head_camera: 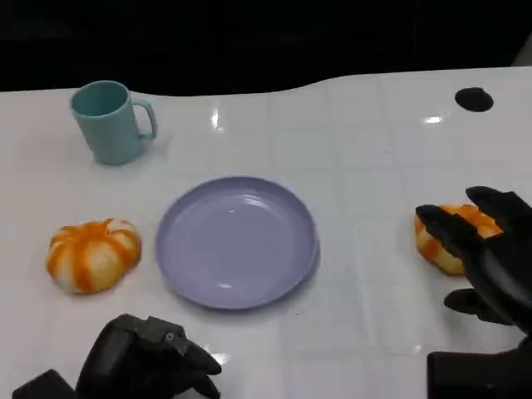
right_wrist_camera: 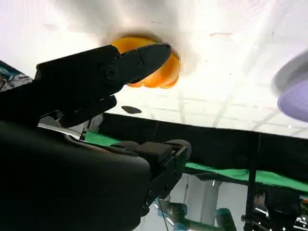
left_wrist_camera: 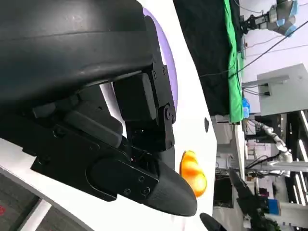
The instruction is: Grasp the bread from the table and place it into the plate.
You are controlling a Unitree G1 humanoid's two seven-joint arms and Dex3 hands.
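Head view: the right hand (head_camera: 482, 249), fingers spread wide, hovers over a bread roll (head_camera: 445, 241) right of the plate (head_camera: 237, 241); the left hand (head_camera: 150, 357) is curled, holding nothing. Right wrist view: fingers (right_wrist_camera: 144, 57) overlap that roll (right_wrist_camera: 161, 72).

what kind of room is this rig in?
Probably a robotics lab, not a kitchen. The white table backs onto a black curtain with green cloth, and another robot arm and equipment racks stand behind it.

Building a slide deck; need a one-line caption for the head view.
Right robot hand reaches over a bread beside the empty purple plate.
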